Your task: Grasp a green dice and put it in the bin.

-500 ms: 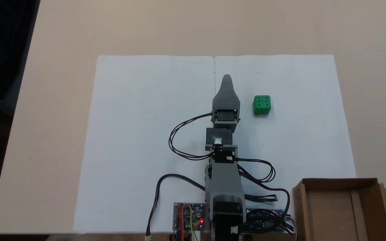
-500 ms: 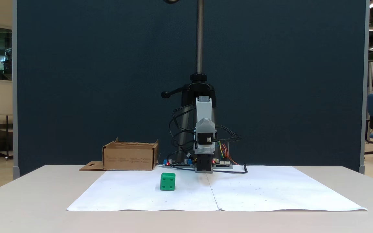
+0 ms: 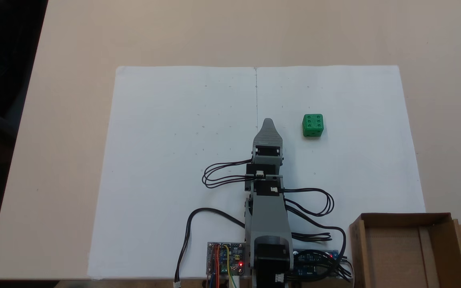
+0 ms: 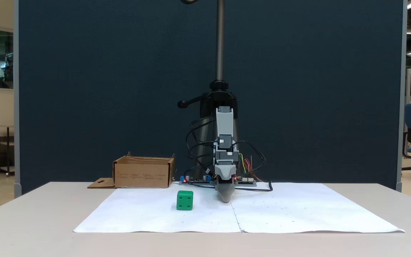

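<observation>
Your claw pointed down toward the white paper, its tip low over the sheet in the side-on fixed view. Only one grey tip showed from either camera, so you could not tell whether the claw was released or clenched; it held nothing. The green dice sat on the paper, near the claw and apart from it: to the claw's right in the fixed view from above, to its left in the side-on view, six pips facing up. The cardboard bin stood well away from the claw, beside the arm's base at the bench edge, its top open and its flap with the hang-hole lying outward.
</observation>
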